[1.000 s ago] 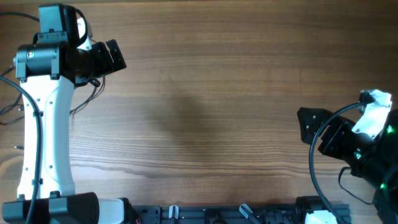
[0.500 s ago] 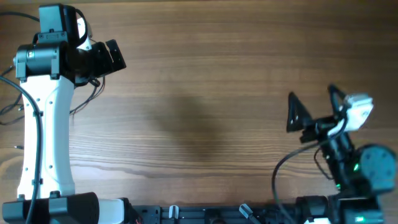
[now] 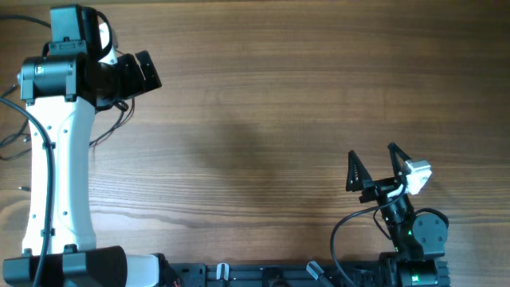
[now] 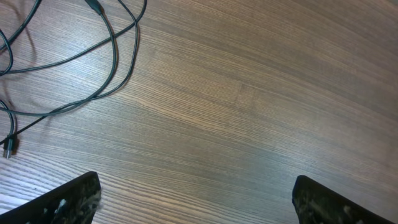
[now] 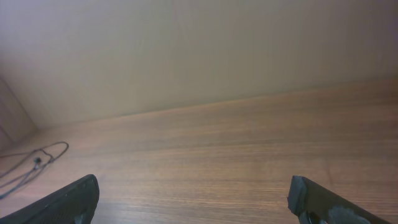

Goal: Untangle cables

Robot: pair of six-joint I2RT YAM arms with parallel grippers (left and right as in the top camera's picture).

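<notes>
Left wrist view: the cables (image 4: 111, 59) lay in loose overlapping loops in the upper-left corner, on the worktop (image 4: 249, 106). Main strands ran diagonally, lower left to upper right. One small plug end (image 4: 7, 147) sat at the left edge, pointing roughly down. Left tool (image 4: 199, 202) was wide open and gripping nothing. The cables were up and left of it, apart, not between the fingers.

Overhead: only thin bits of the cables (image 3: 111, 127) showed at the far-left side of the worktop. The white left arm (image 3: 56, 159) covered the rest, with its own thicker black cable (image 3: 40, 175) running alongside. Right tool (image 3: 376, 165) was spread wide too, empty, at the near-right side, well apart from the cables.

Right wrist view: right tool (image 5: 196, 199) faced across the wood toward a pale wall (image 5: 186, 50). A cable loop (image 5: 43, 152) lay at far left, long axis roughly left-right, far from the fingers.
</notes>
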